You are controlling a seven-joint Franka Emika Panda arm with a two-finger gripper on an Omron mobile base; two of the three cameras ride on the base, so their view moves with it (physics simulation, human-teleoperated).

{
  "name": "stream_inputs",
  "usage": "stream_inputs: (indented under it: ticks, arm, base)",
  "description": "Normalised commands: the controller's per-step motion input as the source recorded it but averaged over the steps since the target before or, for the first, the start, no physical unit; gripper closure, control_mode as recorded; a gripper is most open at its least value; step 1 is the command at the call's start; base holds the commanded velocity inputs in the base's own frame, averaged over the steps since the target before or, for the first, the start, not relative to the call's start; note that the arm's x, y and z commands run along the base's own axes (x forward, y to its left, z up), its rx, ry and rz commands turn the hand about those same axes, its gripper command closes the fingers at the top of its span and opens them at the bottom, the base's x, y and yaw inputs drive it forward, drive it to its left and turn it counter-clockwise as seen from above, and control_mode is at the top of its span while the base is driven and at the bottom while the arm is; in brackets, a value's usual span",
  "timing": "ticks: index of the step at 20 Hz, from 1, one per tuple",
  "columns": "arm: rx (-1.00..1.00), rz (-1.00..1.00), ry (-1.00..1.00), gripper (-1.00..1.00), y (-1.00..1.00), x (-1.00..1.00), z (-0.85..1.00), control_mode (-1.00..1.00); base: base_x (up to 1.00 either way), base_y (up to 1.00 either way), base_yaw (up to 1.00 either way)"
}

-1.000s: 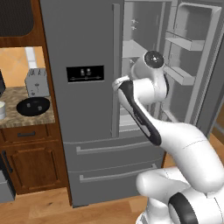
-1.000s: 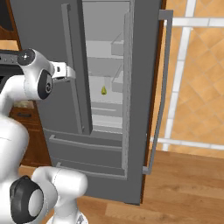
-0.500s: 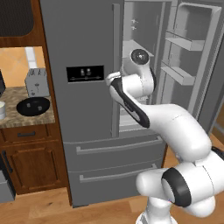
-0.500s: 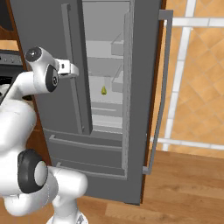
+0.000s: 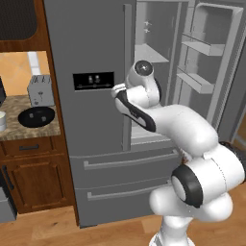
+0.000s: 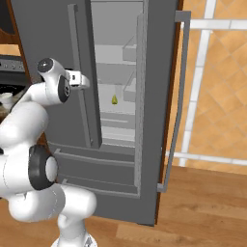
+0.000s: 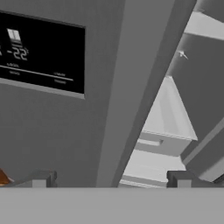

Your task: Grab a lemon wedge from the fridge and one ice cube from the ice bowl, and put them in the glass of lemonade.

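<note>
My hand (image 7: 109, 178) is spread wide and empty, facing the fridge (image 5: 91, 43) door edge. The lemon wedge (image 6: 115, 100) sits on a middle shelf inside; I should swing right past the door, then reach in level.

Arm has reached forward toward the fridge (image 5: 96, 120) front; gripper (image 7: 111, 179) moved closer to the fridge, now facing the closed left door's handle (image 7: 131, 100).
</note>
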Motion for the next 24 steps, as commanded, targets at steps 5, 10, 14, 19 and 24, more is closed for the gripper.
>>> stream_inputs:
  ticks: [5, 10, 14, 19, 24]
  arm:
    - [0.00, 0.00, 0.07, -1.00, 0.00, 0.45, 0.00, -1.00]
    - [0.00, 0.00, 0.04, -1.00, 0.00, 0.53, -0.11, -1.00]
    - [0.00, 0.00, -0.01, -1.00, 0.00, 0.30, -0.35, -1.00]
    - [0.00, 0.00, -0.01, -1.00, 0.00, 0.17, -0.20, -1.00]
    - [0.00, 0.00, -0.02, -1.00, 0.10, 0.03, -0.07, -1.00]
  base:
    - [0.00, 0.00, 0.00]
    - [0.00, 0.00, 0.00]
    - [0.00, 0.00, 0.00]
    - [0.00, 0.00, 0.00]
    - [0.00, 0.00, 0.00]
